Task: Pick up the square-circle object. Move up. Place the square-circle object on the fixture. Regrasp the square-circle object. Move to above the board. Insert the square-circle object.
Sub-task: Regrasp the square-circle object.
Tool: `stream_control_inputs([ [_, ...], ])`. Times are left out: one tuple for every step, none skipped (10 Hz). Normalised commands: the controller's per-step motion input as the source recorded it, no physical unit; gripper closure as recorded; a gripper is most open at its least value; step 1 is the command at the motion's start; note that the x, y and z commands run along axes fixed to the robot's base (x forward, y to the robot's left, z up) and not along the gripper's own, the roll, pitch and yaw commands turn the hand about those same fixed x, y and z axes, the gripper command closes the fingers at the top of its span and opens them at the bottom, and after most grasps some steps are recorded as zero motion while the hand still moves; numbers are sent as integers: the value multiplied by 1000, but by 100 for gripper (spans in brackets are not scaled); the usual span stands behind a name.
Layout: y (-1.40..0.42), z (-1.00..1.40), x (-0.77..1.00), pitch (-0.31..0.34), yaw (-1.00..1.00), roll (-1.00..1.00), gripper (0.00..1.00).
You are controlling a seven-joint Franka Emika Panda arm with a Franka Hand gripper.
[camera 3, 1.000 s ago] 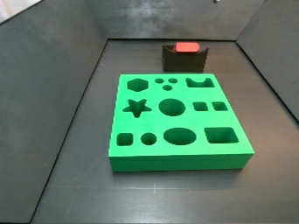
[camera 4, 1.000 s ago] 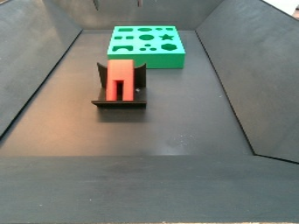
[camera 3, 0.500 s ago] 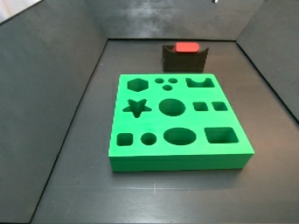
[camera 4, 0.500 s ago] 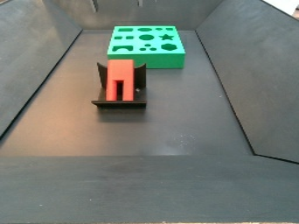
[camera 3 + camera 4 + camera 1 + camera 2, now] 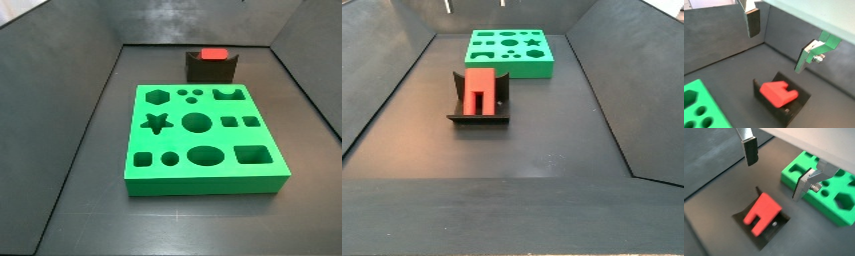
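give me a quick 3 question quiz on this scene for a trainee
1. True or false: the hand is shut on the square-circle object.
2. Where does the square-circle object rest? A) in a cut-out of the board B) on the fixture C) on the bare floor
3. In both wrist views, what lies between the hand's fingers?

Key
1. False: the hand is open and hangs above the red piece, apart from it.
2. B: it lies on the fixture, with the board beside it.
3. Nothing: the gap is empty, and only the floor and the piece show far below.
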Motion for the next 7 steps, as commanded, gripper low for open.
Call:
stream_control_inputs([
  [-18,5,-8,-7,41,1000,0],
  [-20,-3,13,-1,42,1000,0],
  [-20,-8,25,6,44,1000,0],
  [-23,-10,41,18,48,1000,0],
  [-23,-12,49,27,51,1000,0],
  [-28,-9,65,49,57,1000,0],
  [-31,-9,74,73,67,1000,0],
])
